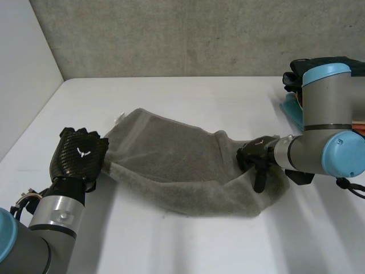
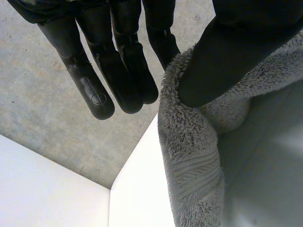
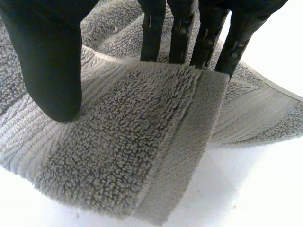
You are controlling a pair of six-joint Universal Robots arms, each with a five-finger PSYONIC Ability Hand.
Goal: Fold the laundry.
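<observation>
A grey terry towel (image 1: 171,165) lies stretched across the white table (image 1: 188,251) between my two hands. My left hand (image 1: 80,154) is at the towel's left end. In the left wrist view its thumb (image 2: 227,56) presses a bunched edge of the towel (image 2: 189,142) against the hand, while the fingers (image 2: 118,71) stay straight beside the cloth. My right hand (image 1: 255,157) is at the towel's right end. In the right wrist view its thumb (image 3: 47,71) lies on top of a doubled-over corner of the towel (image 3: 132,137), and the fingers (image 3: 180,33) go behind that corner's edge, pinching it.
A teal object (image 1: 292,109) lies at the table's right edge, behind my right arm (image 1: 325,85). A grey wall (image 1: 188,34) runs along the back of the table and a white panel (image 1: 23,74) stands at its left. Bare table lies in front of the towel.
</observation>
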